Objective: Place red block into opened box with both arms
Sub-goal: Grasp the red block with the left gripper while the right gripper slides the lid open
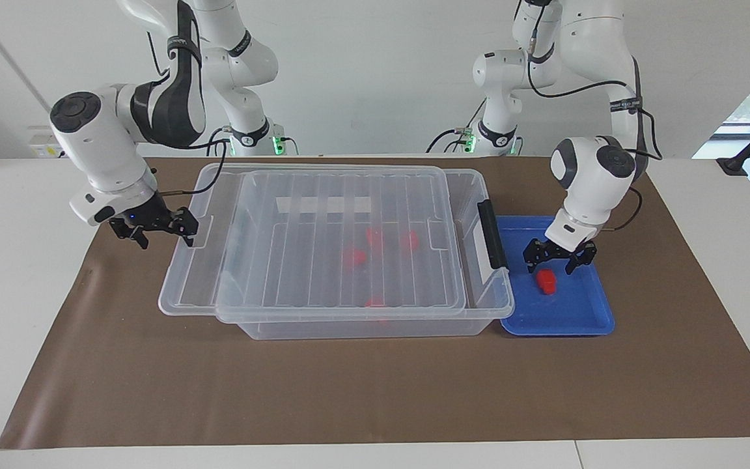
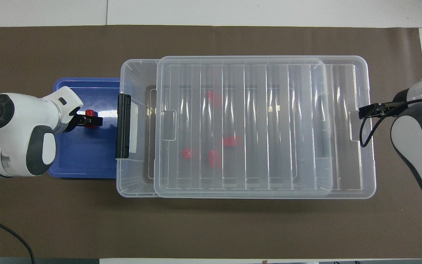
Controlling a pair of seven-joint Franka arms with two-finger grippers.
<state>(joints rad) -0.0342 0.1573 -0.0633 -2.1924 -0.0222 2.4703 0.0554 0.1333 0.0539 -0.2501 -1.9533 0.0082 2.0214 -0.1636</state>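
Note:
A red block (image 1: 546, 281) (image 2: 90, 112) lies in the blue tray (image 1: 577, 319) (image 2: 79, 161). My left gripper (image 1: 558, 259) (image 2: 93, 120) hangs open just over it, partly covering it from above. The clear box (image 1: 375, 327) (image 2: 134, 185) holds several red blocks (image 1: 353, 257). Its ribbed lid (image 1: 284, 260) (image 2: 255, 128) lies slid toward the right arm's end, baring a strip of the box beside the tray. My right gripper (image 1: 159, 233) (image 2: 370, 109) is open at the lid's end rim, one fingertip on its tab.
The black clip handle (image 1: 491, 234) (image 2: 123, 126) stands on the box end next to the tray. A brown mat (image 1: 375, 391) covers the table. My two white arms with green-lit bases (image 1: 264, 140) stand at the robots' edge.

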